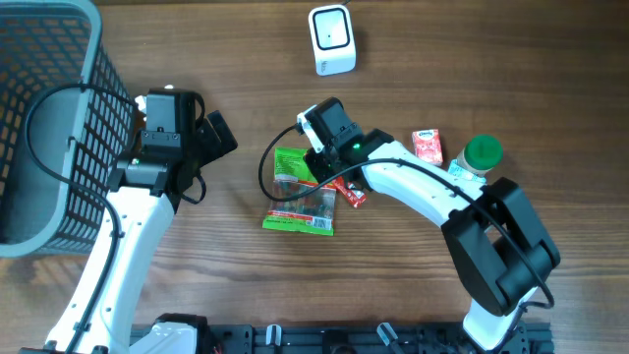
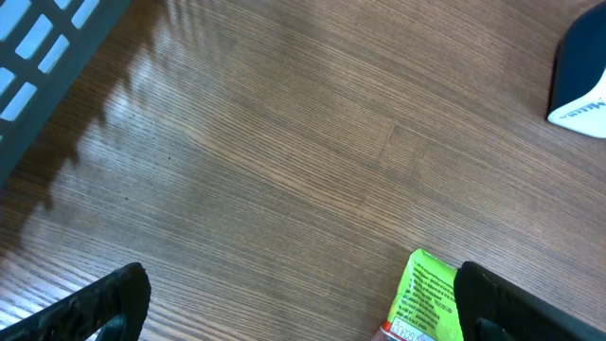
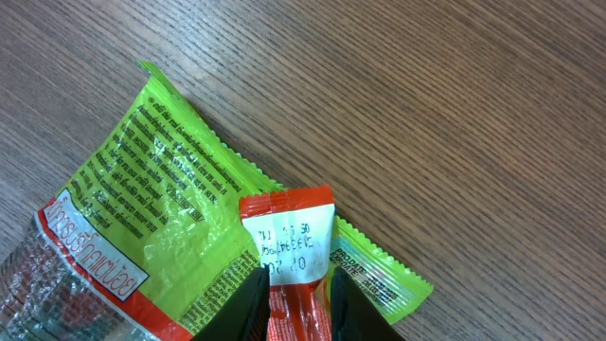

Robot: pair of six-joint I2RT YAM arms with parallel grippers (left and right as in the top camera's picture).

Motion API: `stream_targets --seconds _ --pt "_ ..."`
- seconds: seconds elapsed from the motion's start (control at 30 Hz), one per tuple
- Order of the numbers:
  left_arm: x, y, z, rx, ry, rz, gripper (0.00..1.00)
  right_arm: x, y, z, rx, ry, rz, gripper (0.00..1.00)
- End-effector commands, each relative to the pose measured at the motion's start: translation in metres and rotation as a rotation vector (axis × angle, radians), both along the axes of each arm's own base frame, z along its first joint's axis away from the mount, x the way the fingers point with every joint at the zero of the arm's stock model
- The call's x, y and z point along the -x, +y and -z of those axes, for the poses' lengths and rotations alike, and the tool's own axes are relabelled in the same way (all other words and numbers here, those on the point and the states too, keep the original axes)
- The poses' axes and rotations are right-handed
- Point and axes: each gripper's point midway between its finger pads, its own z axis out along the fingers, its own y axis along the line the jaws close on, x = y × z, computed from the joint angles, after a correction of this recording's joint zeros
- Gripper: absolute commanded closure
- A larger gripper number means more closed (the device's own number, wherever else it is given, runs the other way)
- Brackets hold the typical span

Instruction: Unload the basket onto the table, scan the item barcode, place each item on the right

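**Right Arm Pinches Red Packet at Mid-Table**

The right gripper (image 3: 295,281) is down at the middle of the wooden table (image 1: 246,59), its two fingers (image 3: 248,308) pressed against either side of a small red packet (image 3: 286,227). The packet narrows where the fingers squeeze it. Its free end, with a white panel of printed digits, points away from the wrist camera. It lies partly on top of a larger green snack bag (image 3: 161,170), which rests flat on the wood with its text side up.

The white scanner (image 1: 331,39) stands on the far side of the table, well apart from the red packet, and nothing is held before it.

The left gripper (image 2: 301,313) hangs over bare wood with its fingers spread wide, gripping nothing. In its own camera a corner of the green bag shows just inside the right-hand finger.

A grey mesh basket (image 1: 49,128) sits at the table's left edge, beside the left arm. A small red carton (image 1: 427,146) and a green-capped bottle (image 1: 480,154) sit close together to the right of the right arm.
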Motion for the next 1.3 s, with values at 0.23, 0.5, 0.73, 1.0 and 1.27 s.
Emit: stream_targets --seconds 0.23,0.5,0.73,1.0,1.27 --pt "-0.002 0.004 -0.003 -0.008 -0.008 -0.010 0.00 0.004 0.004 0.013 -0.067 0.078 -0.023 0.83" --pt "-0.002 0.004 -0.003 -0.008 -0.008 -0.010 0.00 0.002 0.002 0.011 -0.106 0.100 -0.022 0.69" --pt "-0.002 0.004 -0.003 -0.008 -0.008 -0.010 0.00 0.000 -0.012 0.005 -0.267 0.229 -0.013 0.70" --pt "-0.002 0.004 -0.003 -0.008 -0.008 -0.010 0.00 0.011 -0.013 0.015 -0.279 0.248 -0.046 0.74" --pt "-0.002 0.004 -0.003 -0.008 -0.008 -0.010 0.00 0.013 -0.013 0.019 -0.275 0.260 -0.040 0.76"
